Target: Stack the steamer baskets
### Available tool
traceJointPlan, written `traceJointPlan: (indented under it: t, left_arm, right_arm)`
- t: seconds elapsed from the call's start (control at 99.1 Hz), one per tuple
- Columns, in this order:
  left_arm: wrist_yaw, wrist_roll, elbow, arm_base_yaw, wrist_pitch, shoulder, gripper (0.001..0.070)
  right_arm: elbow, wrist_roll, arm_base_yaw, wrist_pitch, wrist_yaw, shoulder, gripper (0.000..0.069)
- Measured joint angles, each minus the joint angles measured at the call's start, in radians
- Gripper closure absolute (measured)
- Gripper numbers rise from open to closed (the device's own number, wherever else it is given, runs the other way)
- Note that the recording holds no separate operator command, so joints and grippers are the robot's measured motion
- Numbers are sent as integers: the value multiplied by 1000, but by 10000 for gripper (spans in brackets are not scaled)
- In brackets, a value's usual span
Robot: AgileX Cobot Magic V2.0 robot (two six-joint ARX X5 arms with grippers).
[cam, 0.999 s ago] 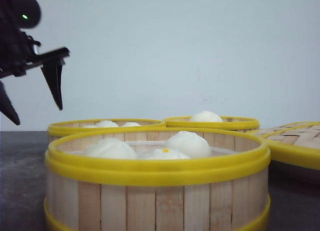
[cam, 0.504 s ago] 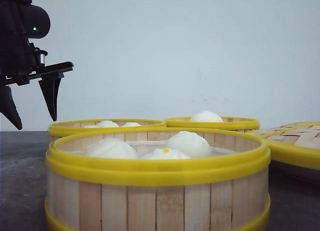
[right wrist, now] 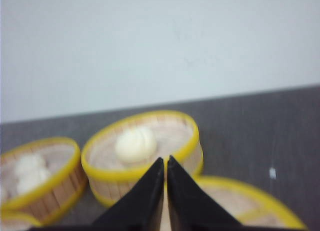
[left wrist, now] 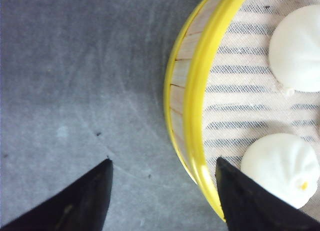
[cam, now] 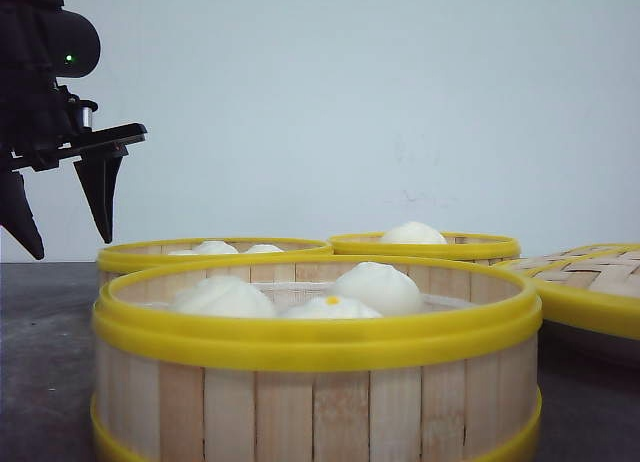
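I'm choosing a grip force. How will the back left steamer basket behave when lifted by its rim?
The back left steamer basket looks stiff: wooden slats held between thick yellow bands. Its smooth rim might be somewhat slippery. The buns sit loose on the liner, so tilting would probably shift them. The left gripper straddles its wall, open.

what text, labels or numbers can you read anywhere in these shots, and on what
None: no words, numbers, brands or signs can be read in any view.
The steamer baskets, such as the nearest one, show only plain wooden slats and yellow bands.
The woven lid is bare.
The left claw and right claw show plain black fingers with no marking.
The left arm carries a green light, not a sign.
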Motion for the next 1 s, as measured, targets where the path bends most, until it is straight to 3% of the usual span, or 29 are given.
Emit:
traceJointPlan:
  t: [0.192,0.635,0.827,0.999]
  left_arm:
    - [0,13,0,-6,53,-69,323]
    - [11,16,1,-6,95,-263,324]
    - [25,16,26,-6,138,-376,324]
    - [31,16,147,-6,137,-394,344]
  right_arm:
    - [243,-37,0,-71,45,150,684]
    - [988,-87,0,-503,10,871,684]
    - [1070,-87,0,-483,-38,974,684]
    - [1070,-87,0,-465,-57,988,684]
